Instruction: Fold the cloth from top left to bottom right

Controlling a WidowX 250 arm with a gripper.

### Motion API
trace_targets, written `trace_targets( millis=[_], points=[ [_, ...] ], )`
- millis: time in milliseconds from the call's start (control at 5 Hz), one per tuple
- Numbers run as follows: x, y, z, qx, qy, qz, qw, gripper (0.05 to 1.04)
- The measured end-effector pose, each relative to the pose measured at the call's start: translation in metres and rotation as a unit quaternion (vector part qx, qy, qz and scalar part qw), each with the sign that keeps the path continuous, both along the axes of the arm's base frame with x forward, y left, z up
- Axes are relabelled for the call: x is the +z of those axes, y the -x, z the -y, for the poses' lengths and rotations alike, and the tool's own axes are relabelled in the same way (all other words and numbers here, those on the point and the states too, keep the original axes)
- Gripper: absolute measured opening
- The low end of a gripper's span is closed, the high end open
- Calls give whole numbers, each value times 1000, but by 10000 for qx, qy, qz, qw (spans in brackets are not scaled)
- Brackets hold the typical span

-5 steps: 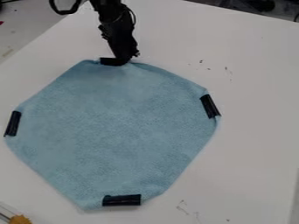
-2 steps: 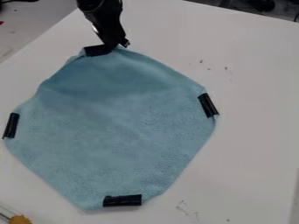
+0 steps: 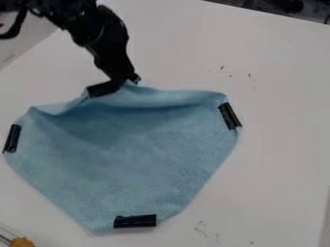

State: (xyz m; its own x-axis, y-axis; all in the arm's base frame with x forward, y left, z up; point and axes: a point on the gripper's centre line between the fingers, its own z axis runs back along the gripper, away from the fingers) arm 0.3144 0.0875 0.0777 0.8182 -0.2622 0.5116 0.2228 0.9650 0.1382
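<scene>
- We saw the blue cloth (image 3: 138, 154) lying on the white tabletop (image 3: 283, 125), left of the middle of the camera view, with its top part raised.
- We saw the black end effector (image 3: 122, 84) at the top of the cloth, closed on its upper edge and holding that edge up.
- Beside the grip we noted a black strip (image 3: 103, 89) on the raised edge, tilted and touching the end effector.
- Below the grip we saw the cloth sag into a shaded hollow, and from the grip a soft fold ran out toward each side.
- We found three more black strips on the cloth: one at its left corner (image 3: 12, 138), one at its right corner (image 3: 229, 116) and one along its bottom edge (image 3: 135, 221).
- We saw the lower part of the cloth spread out, narrowing toward the bottom strip.
- We saw the black arm (image 3: 106, 41) come in from the upper left and slant down to the cloth.
- We noticed small dark marks on the tabletop, some right of the arm and some near the bottom, and part of an orange-yellow thing (image 3: 22, 241) in the lower left corner, apart from the cloth.
</scene>
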Motion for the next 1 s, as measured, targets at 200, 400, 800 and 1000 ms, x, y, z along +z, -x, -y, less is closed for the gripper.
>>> trace_targets(
  millis=[200, 400, 800, 1000],
  points=[
    [-21, 19, 10, 129, 458, 3, 9989, 55],
    [-40, 39, 22, 314, 746, -54, 9967, 55],
    [-59, 59, 34, 456, 887, -234, 9947, 213],
    [-53, 65, 42, 518, 861, -299, 9945, 458]
  ],
)
